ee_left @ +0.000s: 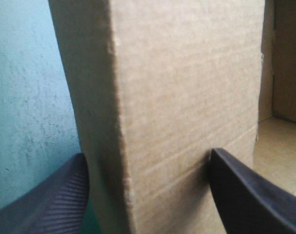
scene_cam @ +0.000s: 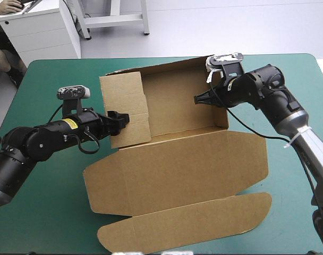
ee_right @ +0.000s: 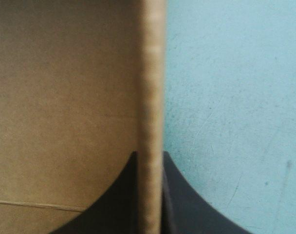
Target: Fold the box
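Note:
The brown box (scene_cam: 177, 159) lies in the middle of the teal-green cover with its back and side walls raised and its lid flat toward the front. My left gripper (scene_cam: 120, 118) (ee_left: 148, 153) sits astride the thick folded left wall (ee_left: 187, 97), its black fingers (ee_left: 55, 200) open, one outside and one inside the tray. My right gripper (scene_cam: 200, 99) (ee_right: 150, 155) is shut on the thin right wall (ee_right: 152, 73), pinching its edge from both sides. The tray's inside floor shows beside both walls.
The flat lid ends in a long rounded tuck flap (scene_cam: 188, 226) that reaches close to the table's front edge. Teal-green cover (scene_cam: 44, 202) shows on either side of the box. A white cabinet (scene_cam: 39, 29) stands beyond the far left corner.

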Controlling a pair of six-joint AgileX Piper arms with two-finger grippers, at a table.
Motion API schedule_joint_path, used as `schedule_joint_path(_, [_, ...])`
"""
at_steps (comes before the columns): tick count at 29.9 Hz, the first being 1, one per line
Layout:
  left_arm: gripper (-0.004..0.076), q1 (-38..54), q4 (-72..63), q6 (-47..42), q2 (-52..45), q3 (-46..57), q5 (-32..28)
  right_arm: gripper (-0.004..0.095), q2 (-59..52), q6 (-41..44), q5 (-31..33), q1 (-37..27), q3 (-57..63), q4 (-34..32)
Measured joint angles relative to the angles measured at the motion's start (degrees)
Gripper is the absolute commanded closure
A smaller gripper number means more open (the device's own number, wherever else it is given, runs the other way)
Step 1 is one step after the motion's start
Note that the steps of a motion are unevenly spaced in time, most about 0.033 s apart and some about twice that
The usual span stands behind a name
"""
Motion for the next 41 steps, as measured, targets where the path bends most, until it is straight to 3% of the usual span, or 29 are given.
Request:
schedule_joint_path(7, [0.0231, -3.20, 8.15, -6.12, 5.54, -4.40, 1.33, 0.0908, 0.00, 6.08, 0.19, 5.02, 0.00, -8.16])
schedule_joint_path(22, [0.0238, -3.40, 10.51, -7.83, 9.03, -5.41, 0.67, 0.0908, 0.04, 7.04, 0.32, 5.20, 0.00, -9.17])
schedule_joint_path(23, [0.0263, -3.46, 10.66, -7.83, 9.08, -5.41, 0.52, 0.0908, 0.04, 7.11, 0.33, 5.20, 0.00, -9.17])
schedule_joint_path(25, [0.0388, -3.58, 11.30, -7.83, 9.18, -5.41, -0.07, 0.0908, 0.04, 7.16, 0.33, 5.20, 0.00, -9.17])
schedule_joint_path(27, [0.0640, -3.58, 12.31, -7.83, 9.24, -5.41, -0.95, 0.0908, 0.04, 7.25, 0.49, 5.20, 0.00, -9.37])
schedule_joint_path(28, [0.0728, -3.58, 12.83, -7.84, 9.24, -5.41, -1.28, 0.0908, 0.04, 7.36, 0.60, 5.20, 0.00, -9.64])
schedule_joint_path(35, [0.0734, -3.11, 15.81, -8.68, 9.99, -5.41, -2.16, 0.0908, -0.01, 8.36, 2.11, 5.10, 0.00, -9.83])
schedule_joint_path(41, [0.0734, -3.11, 17.23, -9.13, 12.64, -10.10, 5.21, 0.0909, -0.01, 10.34, 6.02, 5.20, 0.00, -8.43])
